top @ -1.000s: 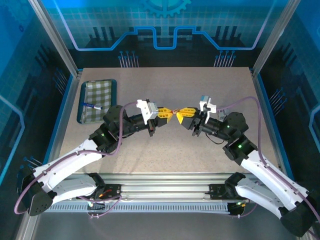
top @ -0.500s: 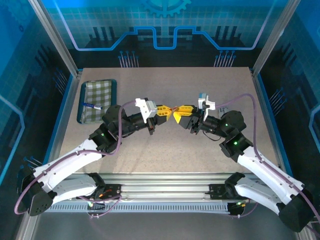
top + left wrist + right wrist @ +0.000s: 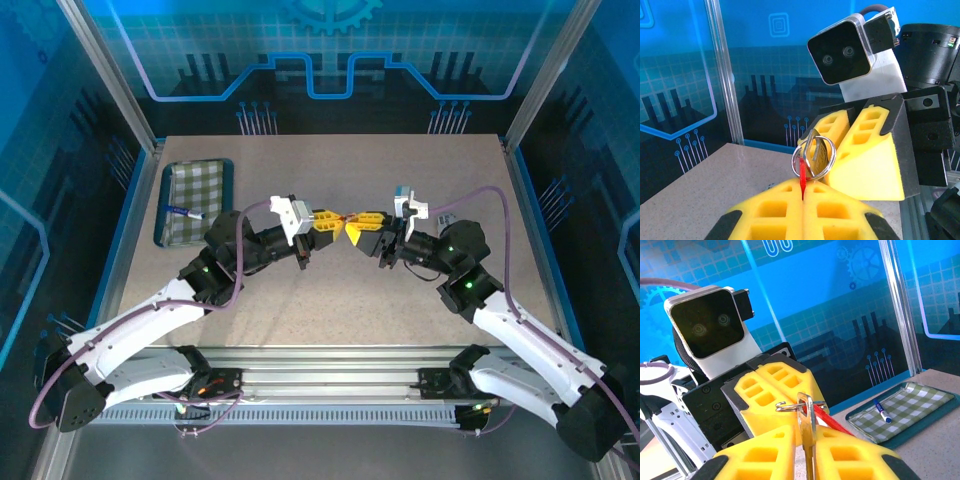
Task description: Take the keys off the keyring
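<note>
The left gripper (image 3: 804,194) is squeezing tight on the red strip (image 3: 802,172). Its two yellow fingers are pressing together, and the strip is sticking up out of the crack between them. The top of the strip is hooking onto the keyring (image 3: 794,160), a shiny silver loop. The key (image 3: 816,145) is hanging on that loop too. I cannot tell if more than one key is on the loop.

The right gripper (image 3: 806,450) is partly open around the key. The flat metal part of the key is going down between its yellow fingers, and the fingers are still a little apart around it.

The two grippers are pointing at each other, tip to tip, and are almost touching. The left one is holding the keyring up in the air between them by the strip, and the right one is not gripping the key yet. Both are hovering over the middle of the table (image 3: 400,170).

Well off to the left, near the back of the table, a green checked tray (image 3: 161,205) is lying flat. A blue-and-white pen (image 3: 183,211) is lying inside the tray.
</note>
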